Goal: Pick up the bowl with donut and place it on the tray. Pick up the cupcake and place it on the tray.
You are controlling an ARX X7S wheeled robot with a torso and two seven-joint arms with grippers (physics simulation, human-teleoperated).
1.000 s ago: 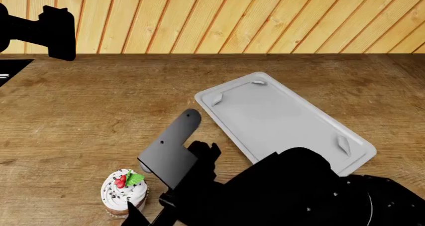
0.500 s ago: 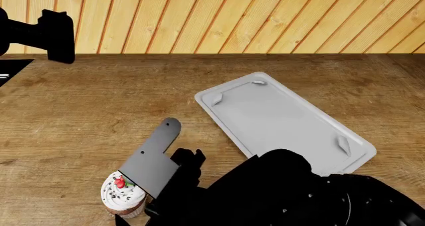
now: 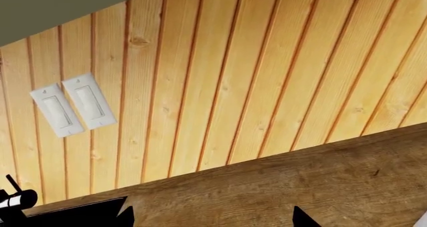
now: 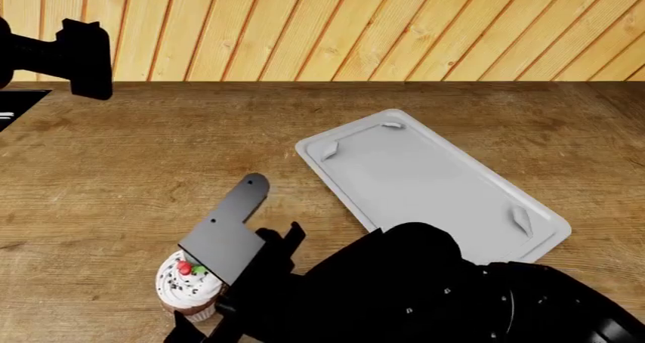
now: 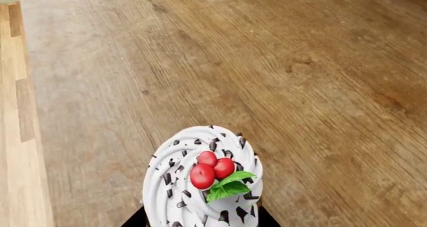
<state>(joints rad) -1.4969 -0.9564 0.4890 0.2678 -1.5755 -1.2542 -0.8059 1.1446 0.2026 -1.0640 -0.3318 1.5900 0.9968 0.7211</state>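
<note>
Cupcake (image 4: 189, 288) stands upright on the wooden surface (image 4: 131, 169), near the robot's side of it and well apart from the grey tray (image 4: 433, 180), which lies bare further right and back. The right end effector (image 4: 217, 316) has its arm reaching low across the front so that its wrist camera looks straight down the frosting, berries and leaf (image 5: 212, 176); dark finger parts show on both sides of the wrapper at the bottom edge of that view, which suggests the fingers straddle the cupcake for a side grip. Whether they press on it or stand slightly apart cannot be told. Coming in low at the wrapper would spare the soft frosting. The left end effector (image 4: 86, 56) is held high and off toward the wall, out of the way; its own camera sees planks, light switches (image 3: 73, 104) and some of the wooden surface, with dark finger parts standing apart at the bottom edge. No bowl or donut is in view.
</note>
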